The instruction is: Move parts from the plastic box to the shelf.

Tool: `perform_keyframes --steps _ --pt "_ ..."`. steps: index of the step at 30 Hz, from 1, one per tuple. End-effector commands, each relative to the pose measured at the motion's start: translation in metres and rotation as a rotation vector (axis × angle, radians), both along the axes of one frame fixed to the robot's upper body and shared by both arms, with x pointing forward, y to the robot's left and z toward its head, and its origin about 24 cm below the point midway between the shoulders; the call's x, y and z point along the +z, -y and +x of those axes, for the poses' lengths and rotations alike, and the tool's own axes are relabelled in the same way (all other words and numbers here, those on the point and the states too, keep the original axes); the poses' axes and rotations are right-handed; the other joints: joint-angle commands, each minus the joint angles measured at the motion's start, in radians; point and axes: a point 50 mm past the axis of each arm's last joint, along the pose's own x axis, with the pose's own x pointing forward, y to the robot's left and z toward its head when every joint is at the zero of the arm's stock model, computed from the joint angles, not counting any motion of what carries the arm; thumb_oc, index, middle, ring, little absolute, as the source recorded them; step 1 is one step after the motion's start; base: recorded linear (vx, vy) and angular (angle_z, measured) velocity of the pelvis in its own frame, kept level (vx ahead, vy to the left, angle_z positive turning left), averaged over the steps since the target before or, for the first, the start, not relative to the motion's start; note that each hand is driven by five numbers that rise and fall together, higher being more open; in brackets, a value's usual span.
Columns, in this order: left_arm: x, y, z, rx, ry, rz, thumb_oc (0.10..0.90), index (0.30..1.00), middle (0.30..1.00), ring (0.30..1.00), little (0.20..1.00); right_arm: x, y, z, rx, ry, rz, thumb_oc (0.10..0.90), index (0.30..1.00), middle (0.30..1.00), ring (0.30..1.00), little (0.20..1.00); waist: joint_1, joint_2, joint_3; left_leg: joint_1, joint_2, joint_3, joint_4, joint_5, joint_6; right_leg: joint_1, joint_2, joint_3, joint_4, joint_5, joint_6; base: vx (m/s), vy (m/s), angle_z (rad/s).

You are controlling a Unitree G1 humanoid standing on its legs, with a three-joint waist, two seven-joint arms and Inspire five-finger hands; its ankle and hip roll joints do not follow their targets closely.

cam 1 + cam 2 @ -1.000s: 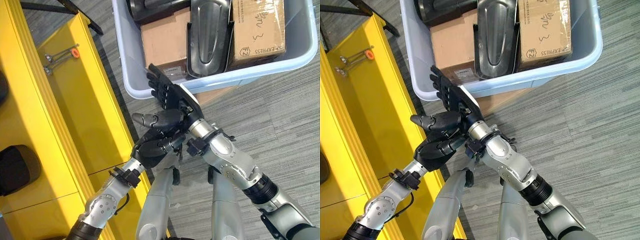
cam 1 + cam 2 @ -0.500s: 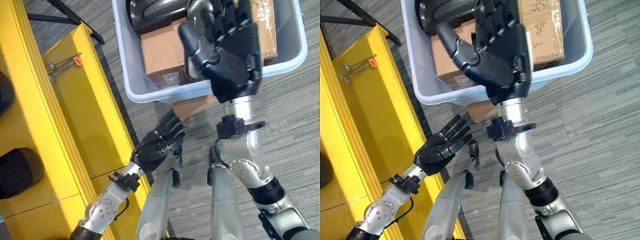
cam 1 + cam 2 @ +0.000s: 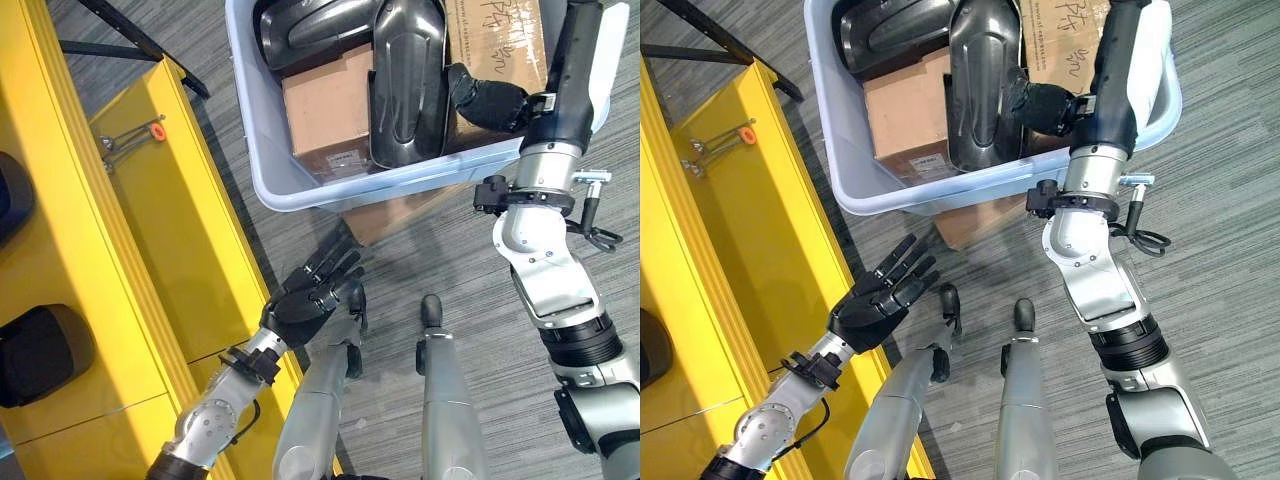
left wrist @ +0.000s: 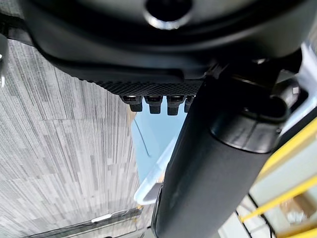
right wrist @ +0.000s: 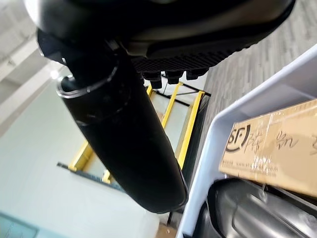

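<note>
The light blue plastic box (image 3: pixel 300 195) holds dark moulded parts, one long one (image 3: pixel 405 85) upright in the middle and another (image 3: pixel 310 25) at the back. Two cardboard boxes (image 3: pixel 325 105) (image 3: pixel 495 40) lie beside them. My right hand (image 3: pixel 575 70) stands edge-on over the box's right end, open, thumb pointing toward the long part and holding nothing. In its wrist view the thumb (image 5: pixel 124 139) hangs above the box rim (image 5: pixel 223 129). My left hand (image 3: pixel 305 300) is low beside the yellow shelf (image 3: pixel 180 230), open and empty with fingers spread.
Two black parts (image 3: pixel 35 350) (image 3: pixel 10 190) lie on the shelf's left side, and a metal tool with an orange tip (image 3: pixel 130 135) on its inner level. A flat cardboard piece (image 3: pixel 400 215) sticks out from under the plastic box. Grey striped carpet surrounds everything.
The two hands were together at the box's near rim. My right hand rose and swung right over the box's right end. My left hand stayed open and low.
</note>
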Motion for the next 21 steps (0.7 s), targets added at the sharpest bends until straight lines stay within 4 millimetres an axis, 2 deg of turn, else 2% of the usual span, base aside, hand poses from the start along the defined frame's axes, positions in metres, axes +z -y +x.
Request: perform_keyframes --steps 1,3,4,5,8,12,16,20,21 --pt "0.045 0.011 -0.006 -0.071 0.22 -0.172 0.9 1.0 1.0 1.0 1.0 0.076 -0.027 -0.049 -0.145 0.455 -0.381 0.9 1.0 1.0 1.0 1.0 -0.021 0.089 0.003 -0.007 -0.061 -0.095 0.067 -0.114 -0.016 0.061 -0.003 -0.096 -0.064 -0.027 -0.029 0.07 0.025 0.21" --pt "0.047 0.005 -0.007 -0.092 0.213 -0.151 0.9 1.0 1.0 1.0 1.0 0.088 -0.038 -0.051 -0.338 0.493 -0.685 0.9 1.0 1.0 1.0 1.0 0.007 0.07 0.003 -0.021 -0.063 -0.109 0.09 -0.117 -0.013 0.066 -0.014 -0.121 -0.062 -0.021 -0.027 0.03 -0.157 0.3" --pt "0.046 0.002 -0.008 -0.11 0.208 -0.124 0.9 1.0 1.0 1.0 1.0 0.092 -0.038 -0.042 -0.415 0.453 -0.811 0.9 1.0 1.0 1.0 1.0 0.027 0.057 0.003 -0.026 -0.064 -0.119 0.101 -0.118 -0.013 0.075 -0.019 -0.138 -0.062 -0.019 -0.024 0.01 -0.257 0.38" --pt "0.045 0.0 -0.01 -0.12 0.206 -0.103 0.9 1.0 1.0 1.0 1.0 0.094 -0.033 -0.033 -0.456 0.406 -0.855 0.9 1.0 1.0 1.0 1.0 0.041 0.045 0.003 -0.034 -0.063 -0.126 0.11 -0.118 -0.013 0.078 -0.022 -0.15 -0.062 -0.016 -0.022 0.0 -0.261 0.41" --pt "0.042 -0.009 -0.014 -0.128 0.216 -0.053 0.9 1.0 1.0 1.0 1.0 0.096 -0.004 -0.009 -0.589 0.342 -0.989 0.9 1.0 1.0 1.0 1.0 0.067 0.011 0.003 -0.064 -0.057 -0.143 0.13 -0.119 -0.015 0.075 -0.025 -0.181 -0.062 -0.014 -0.017 -0.01 -0.198 0.52" --pt "0.043 -0.019 -0.015 -0.13 0.23 -0.03 0.9 1.0 1.0 1.0 1.0 0.115 0.037 0.004 -0.837 0.3 -1.156 0.9 1.0 1.0 1.0 1.0 0.085 0.003 0.003 -0.103 -0.053 -0.155 0.146 -0.115 -0.017 0.054 -0.027 -0.203 -0.053 -0.019 -0.015 -0.02 -0.084 -0.02" --pt "0.042 -0.022 -0.015 -0.127 0.237 -0.022 0.9 1.0 1.0 1.0 1.0 0.121 0.066 0.009 -0.921 0.2 -1.131 0.9 1.0 1.0 1.0 1.0 0.092 0.001 0.003 -0.12 -0.049 -0.158 0.145 -0.11 -0.016 0.045 -0.025 -0.212 -0.053 -0.021 -0.018 -0.01 -0.036 -0.06" --pt "0.041 -0.026 -0.016 -0.113 0.239 -0.025 0.9 1.0 1.0 1.0 1.0 0.12 0.092 0.01 -0.897 0.107 -1.006 0.9 1.0 1.0 1.0 1.0 0.088 0.002 0.003 -0.136 -0.043 -0.161 0.146 -0.107 -0.017 0.027 -0.02 -0.214 -0.043 -0.027 -0.023 -0.01 -0.013 -0.04" --pt "0.041 -0.027 -0.016 -0.109 0.24 -0.026 0.9 1.0 1.0 1.0 1.0 0.118 0.093 0.009 -0.882 0.11 -0.999 0.9 1.0 1.0 1.0 1.0 0.084 0.002 0.003 -0.137 -0.041 -0.16 0.144 -0.107 -0.018 0.025 -0.018 -0.213 -0.043 -0.027 -0.024 0.0 0.0 0.0"
